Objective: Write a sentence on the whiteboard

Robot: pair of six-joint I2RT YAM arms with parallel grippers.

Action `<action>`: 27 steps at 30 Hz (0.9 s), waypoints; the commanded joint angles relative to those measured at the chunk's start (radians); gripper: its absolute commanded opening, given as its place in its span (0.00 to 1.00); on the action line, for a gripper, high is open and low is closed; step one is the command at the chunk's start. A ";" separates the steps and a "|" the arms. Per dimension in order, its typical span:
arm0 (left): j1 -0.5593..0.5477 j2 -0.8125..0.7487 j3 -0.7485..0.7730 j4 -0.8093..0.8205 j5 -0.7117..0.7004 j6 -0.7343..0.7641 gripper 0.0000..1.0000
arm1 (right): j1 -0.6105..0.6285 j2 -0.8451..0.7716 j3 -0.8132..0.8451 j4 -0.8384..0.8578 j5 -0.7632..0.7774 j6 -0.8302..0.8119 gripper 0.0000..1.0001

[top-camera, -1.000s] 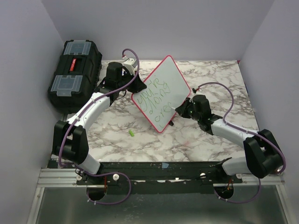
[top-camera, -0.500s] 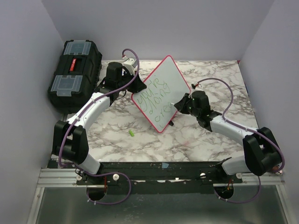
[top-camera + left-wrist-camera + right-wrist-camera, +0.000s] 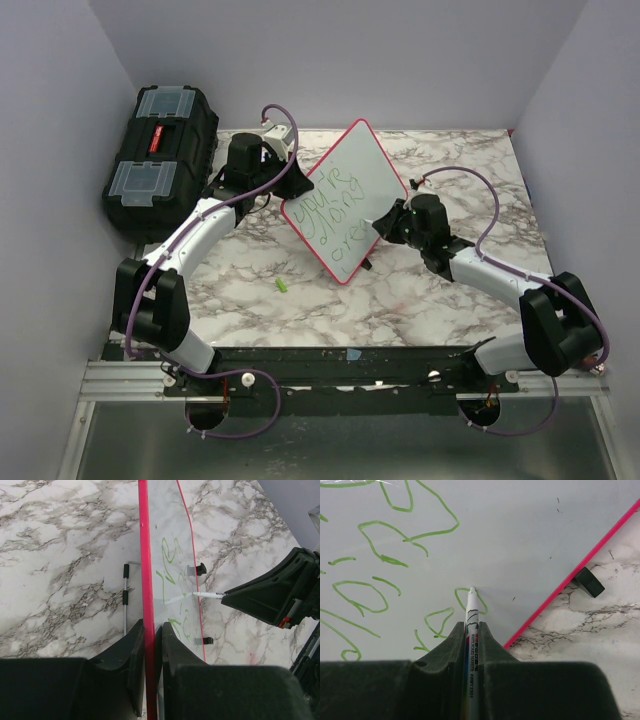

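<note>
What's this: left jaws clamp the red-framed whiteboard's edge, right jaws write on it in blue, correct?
Not blue: the right wrist view shows green lettering from the white marker pen. Rest holds: left jaws clamp the red-framed whiteboard by its edge.

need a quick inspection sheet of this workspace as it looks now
surface: marble table, faint pink smudge
job's things: whiteboard tilted up; sentence in green, three lines; marker tip touching the board
clutter: small green piece on table; black toolbox far left
grippers: left gripper jaws shut on whiteboard frame; right gripper jaws shut on marker
cables: purple cable looping along each arm
surroundings: plain walls on three sides
</note>
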 commanded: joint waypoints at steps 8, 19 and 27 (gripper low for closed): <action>-0.046 0.031 -0.024 -0.125 0.052 0.101 0.00 | 0.013 0.012 -0.057 -0.002 -0.034 0.005 0.01; -0.046 0.021 -0.032 -0.127 0.051 0.101 0.00 | 0.013 -0.010 -0.088 -0.014 0.008 0.001 0.01; -0.046 0.018 -0.033 -0.126 0.052 0.100 0.00 | 0.013 -0.022 -0.086 -0.027 0.074 -0.011 0.01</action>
